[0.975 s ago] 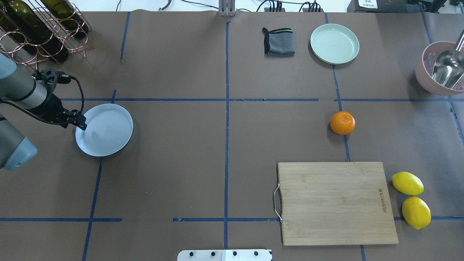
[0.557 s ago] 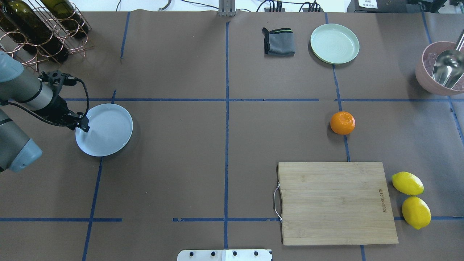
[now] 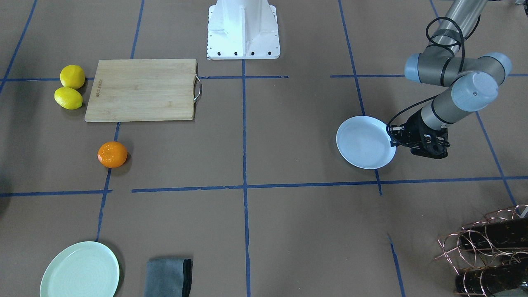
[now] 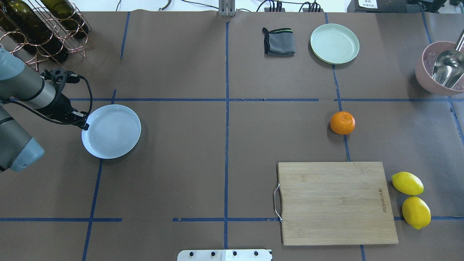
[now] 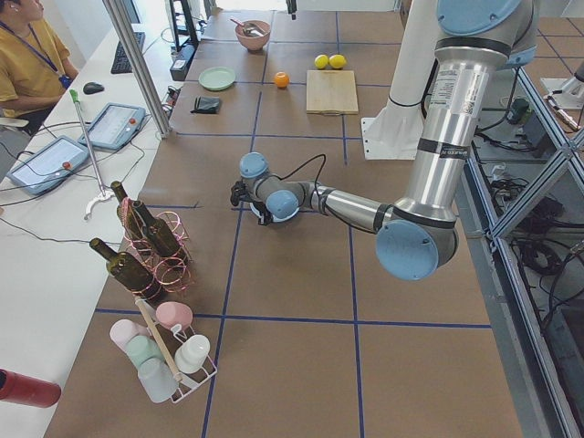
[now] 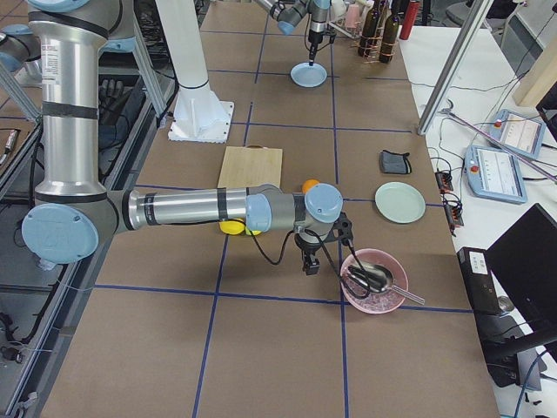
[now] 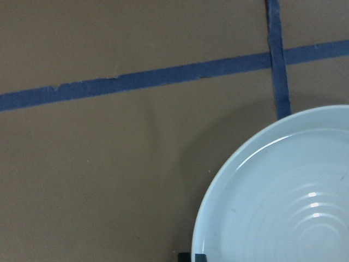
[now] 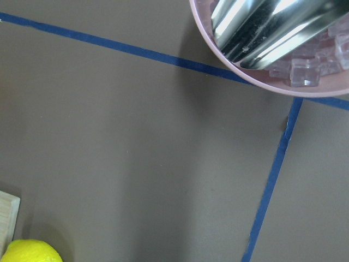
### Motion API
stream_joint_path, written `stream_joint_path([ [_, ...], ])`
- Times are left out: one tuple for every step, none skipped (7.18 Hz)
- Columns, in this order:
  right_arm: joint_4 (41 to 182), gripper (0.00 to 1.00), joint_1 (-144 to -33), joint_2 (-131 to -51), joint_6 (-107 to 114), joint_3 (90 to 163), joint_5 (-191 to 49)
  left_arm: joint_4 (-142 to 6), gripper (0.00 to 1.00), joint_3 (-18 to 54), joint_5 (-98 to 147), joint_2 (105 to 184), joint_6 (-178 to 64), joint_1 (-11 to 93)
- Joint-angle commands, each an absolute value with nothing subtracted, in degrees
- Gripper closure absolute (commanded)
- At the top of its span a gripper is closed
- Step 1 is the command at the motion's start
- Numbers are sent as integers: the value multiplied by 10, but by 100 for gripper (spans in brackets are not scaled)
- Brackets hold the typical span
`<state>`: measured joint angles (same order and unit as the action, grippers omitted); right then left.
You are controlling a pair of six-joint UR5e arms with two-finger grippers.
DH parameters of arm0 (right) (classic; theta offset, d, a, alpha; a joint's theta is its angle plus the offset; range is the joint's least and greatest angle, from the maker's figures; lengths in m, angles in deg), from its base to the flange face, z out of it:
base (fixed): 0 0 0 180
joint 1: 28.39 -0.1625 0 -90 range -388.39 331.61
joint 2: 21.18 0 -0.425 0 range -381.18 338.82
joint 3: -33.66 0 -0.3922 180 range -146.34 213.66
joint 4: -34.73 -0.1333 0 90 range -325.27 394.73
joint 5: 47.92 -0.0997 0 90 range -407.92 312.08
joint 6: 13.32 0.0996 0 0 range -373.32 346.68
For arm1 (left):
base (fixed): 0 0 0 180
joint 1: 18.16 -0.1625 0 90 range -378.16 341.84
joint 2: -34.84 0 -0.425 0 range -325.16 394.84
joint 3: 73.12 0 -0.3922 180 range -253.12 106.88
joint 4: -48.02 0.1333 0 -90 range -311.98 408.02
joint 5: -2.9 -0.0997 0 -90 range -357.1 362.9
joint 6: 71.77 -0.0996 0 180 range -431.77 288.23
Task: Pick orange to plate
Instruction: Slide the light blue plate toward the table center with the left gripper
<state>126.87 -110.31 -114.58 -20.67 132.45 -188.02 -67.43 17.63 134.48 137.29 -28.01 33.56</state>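
The orange (image 4: 342,123) rests alone on the brown table, right of centre, on a blue tape line; the front view shows the orange (image 3: 112,154) at its left. Far to the left lies the pale bluish-white plate (image 4: 111,131), with nothing in it. My left gripper (image 4: 85,125) is shut on the plate's left rim; in the left wrist view the rim (image 7: 218,191) meets a dark fingertip at the bottom edge. My right gripper (image 6: 309,266) shows only in the exterior left and right views, hanging beside the pink bowl, and I cannot tell its state.
A bamboo cutting board (image 4: 335,203) lies below the orange, with two lemons (image 4: 407,183) at its right. At the back are a mint-green plate (image 4: 334,43) and a grey cloth (image 4: 278,41). A pink bowl (image 4: 431,81) holds a metal scoop at far right. A bottle rack (image 4: 40,29) stands back left.
The left arm has moved to the right, and the bluish-white plate has slid a short way right with it. The orange has not moved.
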Motion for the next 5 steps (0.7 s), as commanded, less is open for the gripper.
stream_joint_path([
  [1268, 0, -1103, -1146, -209, 1327, -1880, -674, 100, 210, 1363, 1450, -124, 333],
  [1268, 0, -1103, -1145, -208, 1327, -1880, -672, 100, 201, 1360, 1491, -54, 299],
  [1268, 0, -1103, -1144, -209, 1328, -1879, -674, 100, 200, 1328, 1521, 22, 243],
  [1268, 0, -1103, -1141, -208, 1328, -1879, -689, 100, 190, 1283, 1562, 65, 206],
  [1267, 0, -1102, -1139, -208, 1334, -1879, -751, 100, 131, 1239, 1597, 91, 163],
])
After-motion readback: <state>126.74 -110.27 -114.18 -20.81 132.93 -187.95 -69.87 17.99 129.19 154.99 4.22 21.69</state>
